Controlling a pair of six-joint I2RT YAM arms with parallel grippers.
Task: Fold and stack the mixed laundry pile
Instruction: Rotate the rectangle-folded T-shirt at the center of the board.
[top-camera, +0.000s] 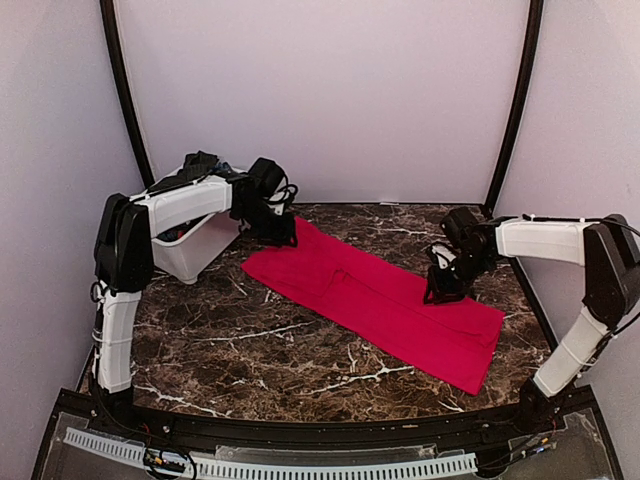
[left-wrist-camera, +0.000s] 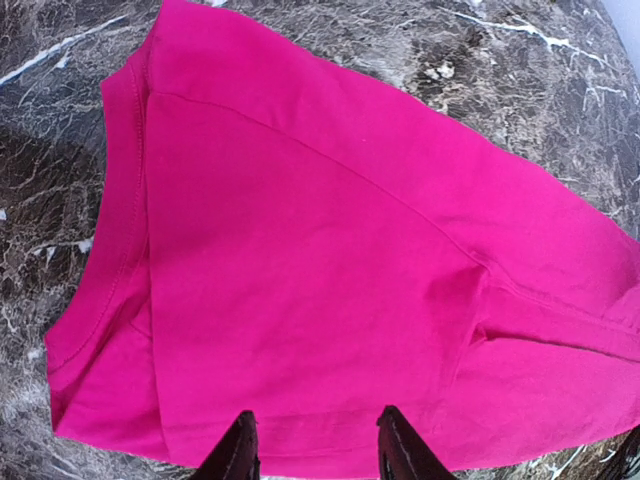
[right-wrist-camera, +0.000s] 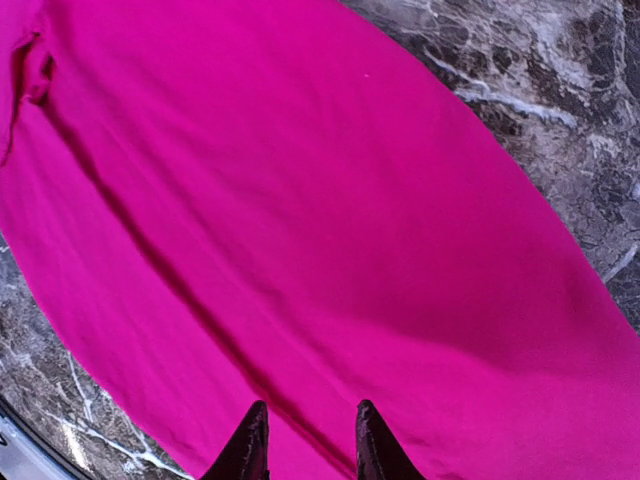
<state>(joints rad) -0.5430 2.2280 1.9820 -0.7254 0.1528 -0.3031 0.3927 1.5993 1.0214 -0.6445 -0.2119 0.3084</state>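
Red cloth (top-camera: 370, 300) flat on table (top-camera: 250, 350), far end under left claw (left-wrist-camera: 318, 430), right part under right claw (right-wrist-camera: 311, 420), both open.

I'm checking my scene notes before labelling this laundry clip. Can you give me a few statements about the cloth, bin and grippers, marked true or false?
1. The red cloth lies spread out on the marble table. True.
2. The white bin stands at the table's right side. False: it stands at the back left, by the left arm.
3. The left gripper and right gripper both hang over the cloth, fingers apart, holding nothing. True.
4. A blue checked garment lies on the table beside the cloth. False: only the red cloth lies on the tabletop.
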